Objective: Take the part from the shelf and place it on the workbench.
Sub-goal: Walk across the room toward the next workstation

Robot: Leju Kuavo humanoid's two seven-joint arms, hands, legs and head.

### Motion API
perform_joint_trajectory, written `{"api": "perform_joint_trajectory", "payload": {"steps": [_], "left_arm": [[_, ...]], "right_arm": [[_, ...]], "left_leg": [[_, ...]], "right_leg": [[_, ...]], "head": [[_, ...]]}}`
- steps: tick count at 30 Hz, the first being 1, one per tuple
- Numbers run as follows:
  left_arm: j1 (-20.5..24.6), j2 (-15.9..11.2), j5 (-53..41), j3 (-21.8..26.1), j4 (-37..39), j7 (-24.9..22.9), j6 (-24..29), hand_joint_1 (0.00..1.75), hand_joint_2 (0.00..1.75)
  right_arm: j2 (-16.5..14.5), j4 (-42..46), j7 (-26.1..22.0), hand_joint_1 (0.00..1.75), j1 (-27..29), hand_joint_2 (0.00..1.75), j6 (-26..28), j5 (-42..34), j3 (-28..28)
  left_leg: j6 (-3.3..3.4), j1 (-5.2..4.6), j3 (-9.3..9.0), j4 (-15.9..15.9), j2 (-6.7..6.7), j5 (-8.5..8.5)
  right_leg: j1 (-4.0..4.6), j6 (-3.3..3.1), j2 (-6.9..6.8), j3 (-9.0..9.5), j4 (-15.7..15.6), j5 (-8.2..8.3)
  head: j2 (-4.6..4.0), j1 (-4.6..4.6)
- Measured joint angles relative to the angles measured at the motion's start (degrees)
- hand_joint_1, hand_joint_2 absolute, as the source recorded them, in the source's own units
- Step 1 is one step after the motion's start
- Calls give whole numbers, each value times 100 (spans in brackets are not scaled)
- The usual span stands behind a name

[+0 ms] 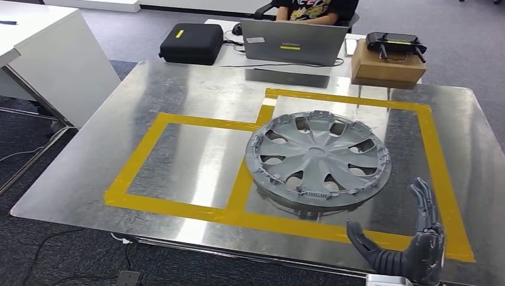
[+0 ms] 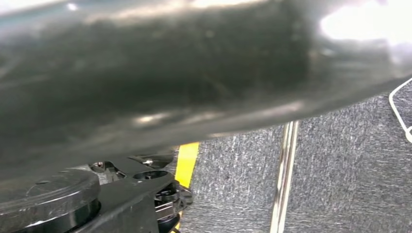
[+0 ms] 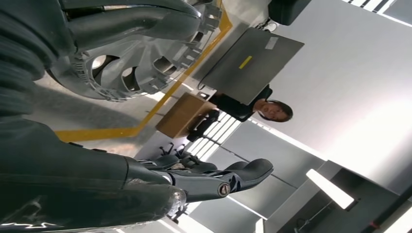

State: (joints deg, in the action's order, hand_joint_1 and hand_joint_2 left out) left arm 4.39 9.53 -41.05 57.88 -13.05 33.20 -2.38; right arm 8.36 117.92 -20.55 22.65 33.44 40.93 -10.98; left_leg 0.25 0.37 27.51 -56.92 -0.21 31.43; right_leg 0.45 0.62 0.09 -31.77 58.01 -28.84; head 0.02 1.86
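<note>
now grey hubcap (image 1: 318,153) on workbench (image 1: 196,101) (inside yellow tape), right hand (image 1: 411,244) empty nearby

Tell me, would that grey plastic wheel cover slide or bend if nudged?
The grey plastic wheel cover probably slides easily, since it lies on the shiny metal workbench. It looks thin and full of openings, so likely light, slightly flexible. Its small rim clips could snap.

The right hand (image 1: 411,247) sits at about five o'clock in the head view, palm facing left. Its fingers (image 1: 424,199) are spread apart, thumb pointing toward nine o'clock, and it holds nothing.
</note>
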Motion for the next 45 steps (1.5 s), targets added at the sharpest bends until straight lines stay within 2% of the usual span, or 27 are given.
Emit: {"api": "perform_joint_trajectory", "payload": {"steps": [5, 10, 12, 14, 16, 17, 18, 19, 21, 22, 23, 24, 27, 29, 31, 32, 33, 34, 35, 37, 38, 39, 42, 43, 44, 45], "left_arm": [[0, 0, -15, 9, 0, 12, 8, 0, 0], [-7, -2, 23, 106, 0, 15, 72, 0, 0], [-8, 10, 26, 141, 0, 15, 81, 0, 0], [-5, 29, 26, 164, 0, 15, 81, 0, 0], [-12, 40, 26, 199, 0, 15, 79, 0, 0], [-18, 44, 26, 221, 0, 15, 78, 0, 0], [-22, 45, 26, 244, 0, 15, 75, 0, 0], [-23, 48, 26, 264, 0, 15, 69, 0, 0], [-22, 50, 26, 283, -1, 15, 60, 0, 0], [-21, 48, 26, 286, -2, 15, 57, 0, 0], [-19, 47, 26, 289, -3, 15, 57, 0, 0], [-17, 44, 25, 294, -4, 14, 58, 0, 0], [-11, 45, 23, 314, -4, 12, 61, 0, 0], [-8, 45, 20, 319, -4, 11, 61, 0, 0], [-6, 46, 14, 320, -4, 11, 62, 0, 0], [-8, 46, 11, 320, -4, 11, 63, 0, 0], [-10, 47, 8, 321, -4, 11, 64, 0, 0], [-11, 48, 7, 321, -4, 11, 66, 0, 0], [-10, 48, 7, 321, -4, 11, 67, 0, 0], [3, 39, 7, 322, -7, 11, 72, 0, 0], [13, 39, 7, 323, -10, 12, 74, 0, 0], [21, 39, 7, 324, -13, 12, 77, 0, 0], [18, 55, 7, 329, -16, 13, 79, 0, 0], [19, 59, 9, 334, -16, 13, 80, 0, 0], [20, 63, 9, 343, -17, 13, 79, 0, 0], [25, 72, 8, 353, -17, 13, 78, 0, 0]], "right_arm": [[-79, -36, -134, 0, 38, 175, -36, -176, -17], [-478, -408, -530, 0, 133, 175, -61, -849, -69], [-650, -621, -705, 0, 159, 87, -78, -1017, -68], [-775, -819, -782, 0, 159, 0, -134, -1095, -67], [-869, -1024, -796, 0, 157, 0, -227, -1110, -67], [-909, -1126, -797, 0, 158, 0, -268, -1106, -67], [-948, -1224, -801, 0, 154, 0, -297, -1101, -67], [-983, -1310, -809, 0, 148, 0, -310, -1095, -66], [-1040, -1454, -826, 0, 132, 0, -326, -1088, -66], [-1059, -1506, -831, 0, 122, 0, -335, -1086, -66], [-1075, -1553, -834, 0, 114, 0, -344, -1087, -64], [-1091, -1593, -836, 0, 106, 0, -353, -1090, -60], [-1133, -1672, -843, 0, 96, 0, -376, -1098, -41], [-1158, -1706, -844, 0, 89, 0, -393, -1097, -26], [-1173, -1739, -844, 0, 81, 0, -408, -1094, -8], [-1177, -1757, -844, 0, 79, 0, -418, -1090, 1], [-1179, -1776, -844, 0, 79, 0, -429, -1084, 10], [-1182, -1790, -844, 0, 78, 0, -438, -1078, 17], [-1185, -1803, -844, 0, 78, 0, -446, -1071, 25], [-1190, -1816, -844, 0, 75, 0, -455, -1063, 39], [-1191, -1821, -844, 0, 74, 0, -460, -1060, 48], [-1193, -1826, -844, 0, 71, 0, -462, -1058, 57], [-1205, -1839, -844, 0, 65, 0, -463, -1052, 76], [-1208, -1841, -844, 0, 67, 0, -463, -1051, 81], [-1209, -1845, -844, 0, 68, 0, -463, -1050, 85], [-1209, -1850, -844, 0, 68, 0, -466, -1047, 89]], "left_leg": [[8, -9, 0, -9, 0, 6], [49, -41, 0, -9, -1, -2], [92, -16, -34, 83, 8, -82], [134, 27, -67, 188, 24, -164], [148, 35, -60, 206, 37, -184], [146, 38, -58, 204, 41, -184], [140, 44, -62, 202, 45, -181], [127, 55, -69, 197, 44, -175], [66, 84, -89, 174, 32, -142], [22, 90, -86, 156, 22, -124], [-25, 88, -77, 133, 15, -113], [-65, 80, -61, 113, 10, -111], [-158, 83, -12, 54, 7, -88], [-192, 91, 114, -227, 8, 170], [-197, 88, 417, -934, 9, 617], [-190, 84, 568, -1298, 9, 783], [-174, 78, 655, -1537, 9, 851], [-145, 68, 631, -1548, 9, 788], [-99, 51, 502, -1350, 9, 634], [46, -14, 27, -528, 12, 289], [92, -47, -161, -183, 21, 180], [120, -77, -267, 38, 28, 132], [117, -96, -216, 159, 47, 14], [136, -83, -163, 185, 55, -58], [162, -65, -95, 211, 66, -138], [184, -50, -17, 225, 77, -213]], "right_leg": [[-10, 7, -2, 1, -8, 5], [-42, 48, -3, 6, -33, 35], [-38, 89, -2, -4, -33, 23], [-44, 135, -2, -156, 278, -193], [-88, 188, -3, -488, 993, -534], [-112, 217, -4, -638, 1310, -620], [-137, 245, -6, -712, 1459, -599], [-161, 271, -8, -682, 1387, -467], [-208, 318, -13, -343, 706, -77], [-210, 325, -10, -152, 379, 36], [-209, 307, -2, -26, 155, 82], [-198, 269, 12, 24, 69, 51], [-187, 105, 32, -22, 41, 38], [-186, 7, 19, -70, 29, 73], [-154, -76, -2, -146, 28, 121], [-129, -105, -9, -193, 29, 151], [-102, -125, -15, -238, 30, 183], [-75, -136, -16, -279, 31, 218], [-47, -141, -13, -317, 31, 255], [-4, -133, -8, -378, 34, 329], [6, -119, -10, -400, 34, 368], [6, -96, -18, -416, 35, 405], [-14, -2, -35, -458, 12, 516], [-17, 31, -29, -503, 48, 452], [-21, 65, -22, -574, 172, 282], [-33, 98, -17, -668, 415, 18]], "head": [[0, 1], [0, -2], [0, 2], [0, 31], [0, 52], [0, 54], [0, 53], [0, 53], [0, 55], [0, 65], [0, 75], [0, 78], [0, 61], [0, 37], [0, 9], [0, 5], [0, 3], [0, 4], [0, 3], [0, 7], [0, 9], [0, 9], [0, -5], [0, -4], [0, 1], [0, 8]]}}
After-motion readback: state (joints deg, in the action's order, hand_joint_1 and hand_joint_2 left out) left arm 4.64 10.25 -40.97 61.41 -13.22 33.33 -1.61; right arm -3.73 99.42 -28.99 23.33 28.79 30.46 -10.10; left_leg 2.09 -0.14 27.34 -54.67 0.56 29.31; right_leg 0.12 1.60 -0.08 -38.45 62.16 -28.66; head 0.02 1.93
